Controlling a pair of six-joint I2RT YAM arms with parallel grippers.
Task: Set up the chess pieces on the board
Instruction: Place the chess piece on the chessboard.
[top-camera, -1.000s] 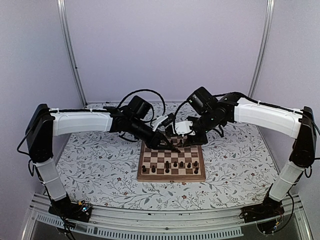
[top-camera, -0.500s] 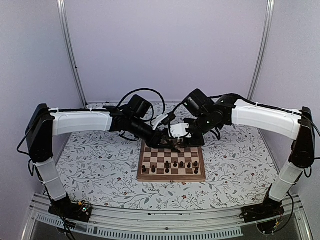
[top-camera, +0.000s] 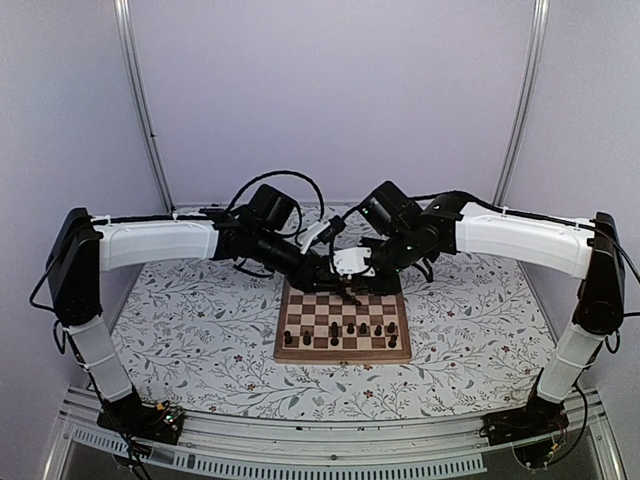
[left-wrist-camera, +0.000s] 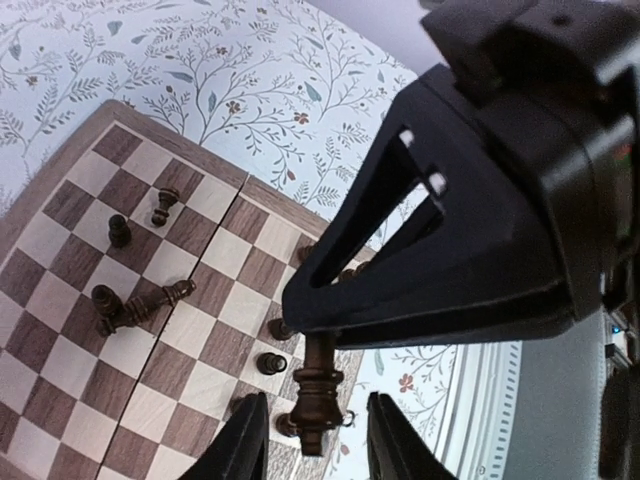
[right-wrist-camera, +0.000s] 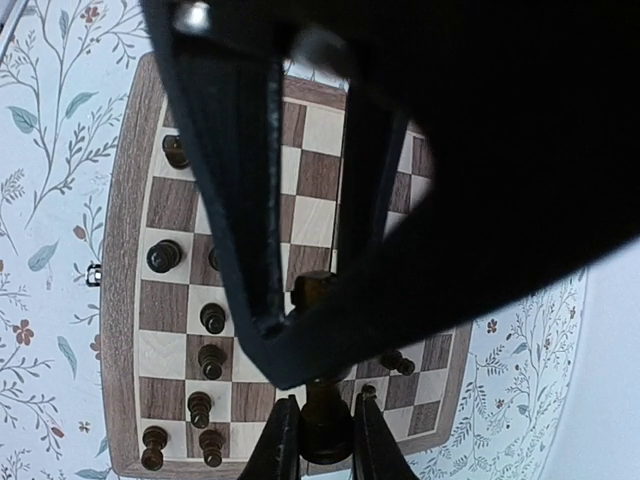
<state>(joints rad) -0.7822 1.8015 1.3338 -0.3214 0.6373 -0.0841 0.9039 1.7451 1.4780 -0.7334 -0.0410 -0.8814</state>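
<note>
Held piece: one dark chessman (left-wrist-camera: 320, 375), in the air over the 12 o'clock part of the board (top-camera: 340, 356); it rests on no square; its tilt cannot be told.
Right gripper: (right-wrist-camera: 322, 410) reaches in from 2 o'clock; its fingers are pressed against the held piece from both sides, pinching it.
Left gripper: (left-wrist-camera: 316, 405) comes in from 10 o'clock; its fingers are spread, one on each side of the held piece, with a slim gap showing on both sides; no grip.
Meeting point: the two grippers stand tip to tip above the board's 12 o'clock edge, with the held piece between them.
Other pieces: several (top-camera: 350, 329) stand in the rows at 6 o'clock of the board, each on its own square, near one another.
Toppled pieces: two (left-wrist-camera: 140, 305) lie on their sides and touch each other; in the left wrist view they are at 9 o'clock of the held piece.
Board: flat on the floral table (top-camera: 200, 320), midway between the two arms.
</note>
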